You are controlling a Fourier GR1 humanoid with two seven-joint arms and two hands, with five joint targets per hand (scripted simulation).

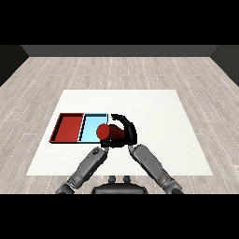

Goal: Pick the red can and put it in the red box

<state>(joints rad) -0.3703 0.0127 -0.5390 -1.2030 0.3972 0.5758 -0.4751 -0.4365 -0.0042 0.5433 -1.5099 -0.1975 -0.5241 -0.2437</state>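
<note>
The red tray (68, 127) lies left of the middle of the picture, and nothing is in it. The blue tray (91, 125) touches its right side.

The red can (108, 132) is over the right end of the blue tray, tipped on its side with its round end facing left. It is not in the red tray yet. It has to go further left, across the whole blue tray.

What could go wrong? If the hand lets go here, I think the can lands in the blue tray, the wrong one. A can on its side can also roll, so it may bump a wall or roll out if it is let go too high.

The left hand (103, 144) is low, just under the can. I cannot tell if its fingers are open or closed.

The right hand (129, 131) is to the right of the can. Its fingers curl near the can but do not hold it.
</note>
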